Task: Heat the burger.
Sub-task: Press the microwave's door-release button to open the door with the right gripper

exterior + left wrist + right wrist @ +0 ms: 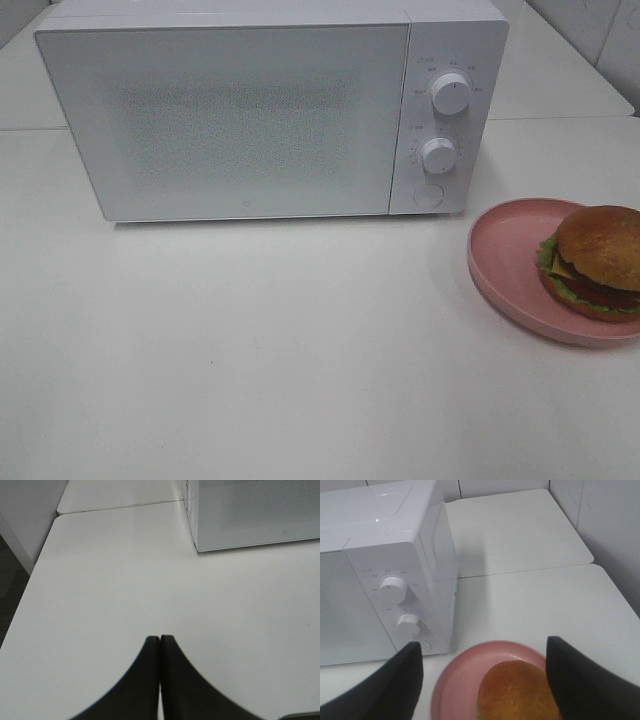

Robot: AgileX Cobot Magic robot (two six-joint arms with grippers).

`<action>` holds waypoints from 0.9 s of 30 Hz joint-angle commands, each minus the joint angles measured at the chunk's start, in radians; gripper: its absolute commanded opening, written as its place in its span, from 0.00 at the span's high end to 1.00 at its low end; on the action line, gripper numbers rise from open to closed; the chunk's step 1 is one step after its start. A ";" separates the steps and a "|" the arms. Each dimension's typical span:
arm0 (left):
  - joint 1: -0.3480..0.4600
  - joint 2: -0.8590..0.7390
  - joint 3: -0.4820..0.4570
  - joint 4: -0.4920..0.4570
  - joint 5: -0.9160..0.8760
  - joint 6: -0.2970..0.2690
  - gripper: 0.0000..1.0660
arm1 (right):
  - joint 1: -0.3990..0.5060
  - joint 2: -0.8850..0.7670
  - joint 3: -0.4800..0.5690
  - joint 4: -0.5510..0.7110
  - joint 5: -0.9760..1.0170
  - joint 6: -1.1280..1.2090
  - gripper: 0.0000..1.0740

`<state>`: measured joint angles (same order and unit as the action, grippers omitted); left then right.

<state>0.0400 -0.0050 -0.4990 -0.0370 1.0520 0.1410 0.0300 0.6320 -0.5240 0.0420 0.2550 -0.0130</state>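
Observation:
The burger (596, 260) with a glossy brown bun, lettuce, cheese and tomato sits on a pink plate (505, 255) at the right edge of the table. In the right wrist view the burger (517, 692) lies below and between the wide-apart fingers of my right gripper (485, 652), which is open and holds nothing. A white microwave (270, 105) stands at the back with its door closed. My left gripper (160, 640) is shut, empty, above bare table to the left of the microwave (255, 512). Neither gripper shows in the exterior high view.
The microwave has two round knobs (450, 92) and a door button (428, 196) on its right panel. The white table (250, 350) stretches in front of it. A wall rises close to the table's right side (615, 525). The table's left edge (30, 580) drops to dark floor.

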 commanded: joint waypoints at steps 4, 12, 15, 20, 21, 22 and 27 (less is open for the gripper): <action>-0.001 -0.025 0.002 -0.008 -0.012 0.002 1.00 | -0.007 0.178 -0.004 0.002 -0.165 0.005 0.38; -0.001 -0.025 0.002 -0.008 -0.012 0.002 1.00 | -0.004 0.411 -0.004 -0.016 -0.423 -0.004 0.48; -0.001 -0.025 0.002 -0.008 -0.012 0.002 1.00 | -0.004 0.486 -0.006 -0.016 -0.519 -0.003 0.54; -0.001 -0.025 0.002 -0.008 -0.012 0.002 1.00 | -0.004 0.583 -0.006 -0.016 -0.605 0.013 0.71; -0.001 -0.025 0.002 -0.008 -0.012 0.002 1.00 | -0.004 0.583 -0.006 -0.016 -0.605 0.013 0.71; -0.001 -0.025 0.002 -0.008 -0.012 0.002 1.00 | -0.004 0.607 -0.006 -0.016 -0.605 0.044 0.78; -0.001 -0.025 0.002 -0.008 -0.012 0.002 1.00 | 0.058 0.659 -0.006 -0.024 -0.628 0.102 0.89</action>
<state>0.0400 -0.0050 -0.4990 -0.0370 1.0520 0.1410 0.0480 1.2710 -0.5240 0.0390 -0.3420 0.0660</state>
